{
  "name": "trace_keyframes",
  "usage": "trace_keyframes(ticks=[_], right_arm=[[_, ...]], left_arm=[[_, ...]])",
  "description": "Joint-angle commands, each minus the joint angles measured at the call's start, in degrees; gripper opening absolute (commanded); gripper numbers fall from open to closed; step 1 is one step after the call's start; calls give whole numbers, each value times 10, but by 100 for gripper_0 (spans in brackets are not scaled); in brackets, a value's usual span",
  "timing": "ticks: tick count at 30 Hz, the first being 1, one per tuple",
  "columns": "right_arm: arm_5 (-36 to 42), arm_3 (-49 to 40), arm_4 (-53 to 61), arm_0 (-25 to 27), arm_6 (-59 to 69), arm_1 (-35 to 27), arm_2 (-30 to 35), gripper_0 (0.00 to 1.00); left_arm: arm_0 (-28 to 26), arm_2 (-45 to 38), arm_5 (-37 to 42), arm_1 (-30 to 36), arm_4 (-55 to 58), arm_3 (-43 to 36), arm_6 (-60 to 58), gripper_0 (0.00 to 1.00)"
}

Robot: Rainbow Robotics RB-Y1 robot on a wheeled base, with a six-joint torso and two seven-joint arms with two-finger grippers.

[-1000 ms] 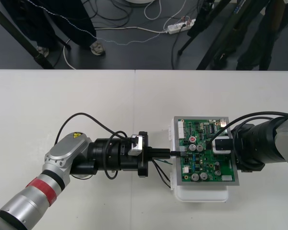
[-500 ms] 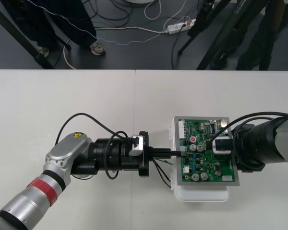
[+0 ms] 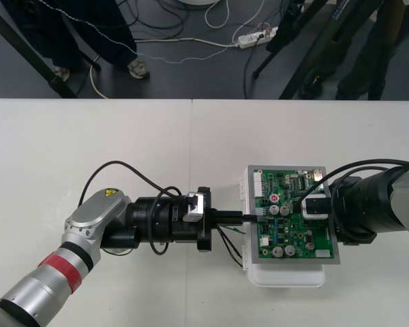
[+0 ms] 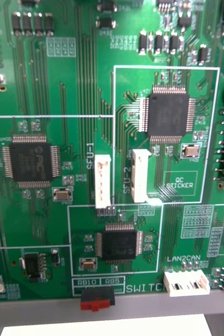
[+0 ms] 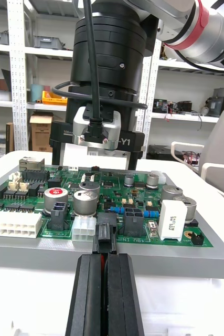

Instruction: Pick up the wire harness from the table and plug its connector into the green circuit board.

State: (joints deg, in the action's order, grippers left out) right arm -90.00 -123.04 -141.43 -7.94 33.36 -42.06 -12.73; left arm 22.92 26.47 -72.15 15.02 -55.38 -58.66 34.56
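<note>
The left gripper [image 3: 249, 218] clamps the plug [image 5: 105, 237] at the green circuit board's [image 3: 296, 235] nine o'clock edge. The right gripper [image 3: 312, 206] hovers at three o'clock; I cannot tell its grip.

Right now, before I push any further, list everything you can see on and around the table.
wire harness: one, thin dark wires, trailing from the plug beside the board's left edge
plug: one, black, at the board's left edge; I cannot tell if it is seated
green circuit board: one, green, right part of the table
white base: one, white, under the board
table: one, light
cables: several, black and white, on the dark floor beyond the far edge
left gripper: one, black, shut on the plug
right gripper: one, black, over the board's right side
</note>
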Motion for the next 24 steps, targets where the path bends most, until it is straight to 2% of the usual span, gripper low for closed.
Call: trace_keyframes(ticks=[1, 24], right_arm=[[0, -19, 7, 5, -1, 7, -6, 100], [0, -12, 15, 5, 2, 8, -6, 100]], left_arm=[[28, 20, 14, -44, -2, -9, 48, 0], [29, 21, 21, -46, -17, -9, 53, 0]])
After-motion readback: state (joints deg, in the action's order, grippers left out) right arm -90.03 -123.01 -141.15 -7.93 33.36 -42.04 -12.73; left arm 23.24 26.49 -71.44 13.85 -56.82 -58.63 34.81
